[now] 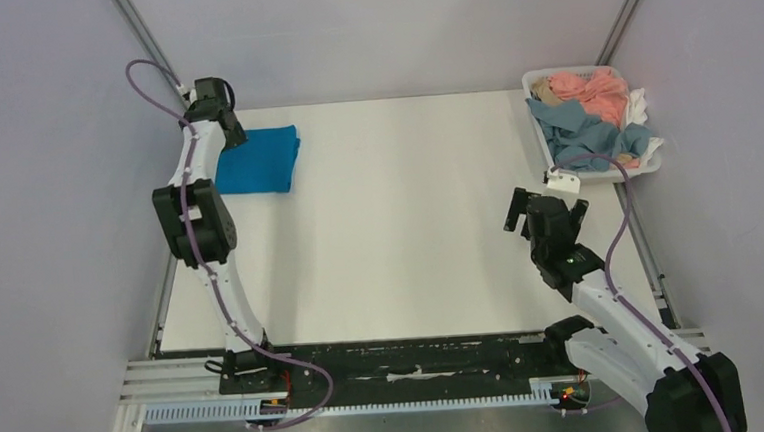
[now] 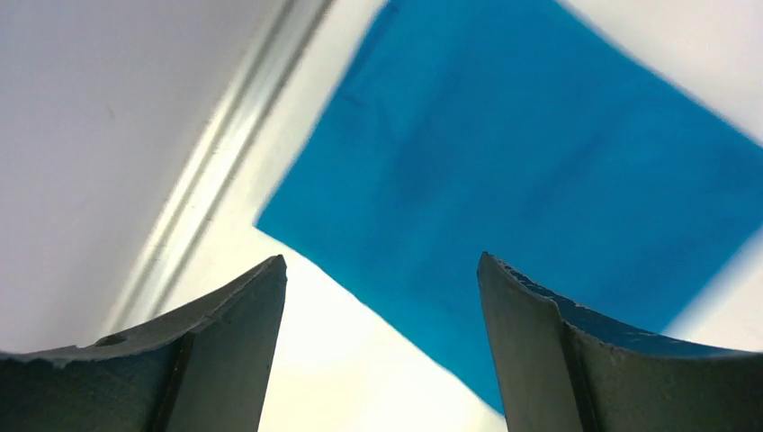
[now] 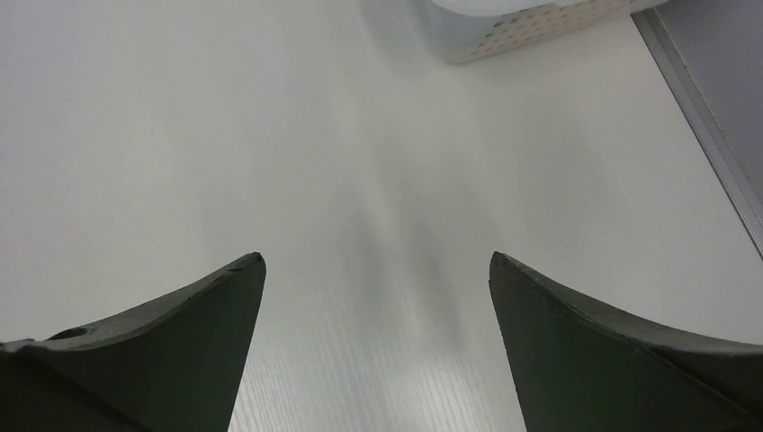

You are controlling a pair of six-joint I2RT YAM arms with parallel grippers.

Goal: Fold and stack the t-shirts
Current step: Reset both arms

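The fold of the blue shirt [image 1: 259, 160] is judged finished, and the step in hand is the letting go of it. The left gripper [image 2: 382, 263] is seen with its jaws spread wide and nothing between them, poised well above the shirt's left edge. The right gripper [image 3: 376, 257] is likewise held wide and empty, over bare table [image 1: 409, 224] a little short of the basket [image 1: 611, 173].

The next move is judged to be the fetching of another shirt. For that, the right gripper would be reached into the basket, a single garment would be pinched without its neighbours being dragged along, and it would be carried to the open middle of the table to be spread. The left arm would be drawn clear of the folded piece without the cloth being snagged.

The blue shirt is laid at the far left of the table, close to the wall rail. It is seen as a flat, neat, roughly square packet with clean edges and few creases. The other shirts, pink [image 1: 596, 93], grey-blue [image 1: 578, 129], white [image 1: 639, 105] and tan [image 1: 543, 91], are heaped unfolded in the basket at the far right corner.
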